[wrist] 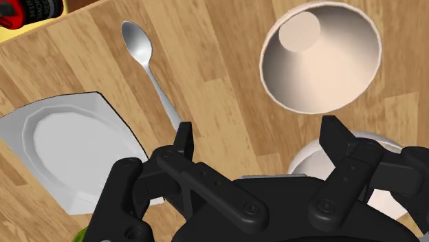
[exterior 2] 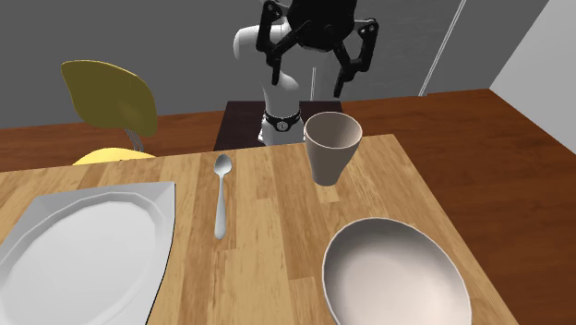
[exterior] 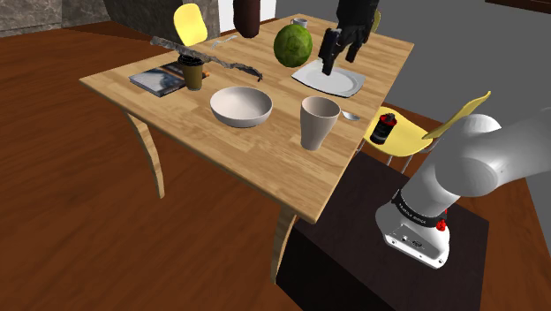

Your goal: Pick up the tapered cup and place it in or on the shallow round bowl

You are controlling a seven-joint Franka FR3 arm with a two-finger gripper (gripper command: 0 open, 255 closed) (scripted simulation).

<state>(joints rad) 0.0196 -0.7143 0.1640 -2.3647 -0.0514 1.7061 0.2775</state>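
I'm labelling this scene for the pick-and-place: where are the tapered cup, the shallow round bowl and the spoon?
tapered cup (exterior 2: 330,164): second exterior view, outer wall.
shallow round bowl (exterior 2: 392,272): second exterior view, bare inner surface.
spoon (exterior 2: 221,208): second exterior view, handle.

Beige tapered cup (exterior: 319,121), upright and empty, near off-white shallow round bowl (exterior: 241,106), not touching

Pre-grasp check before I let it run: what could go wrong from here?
Open gripper looks offset from the beige tapered cup; descending straight might strike its rim. The cup stands near the wooden table's edge, so a nudge could tip it off. The silver spoon lies close by and might get clipped.
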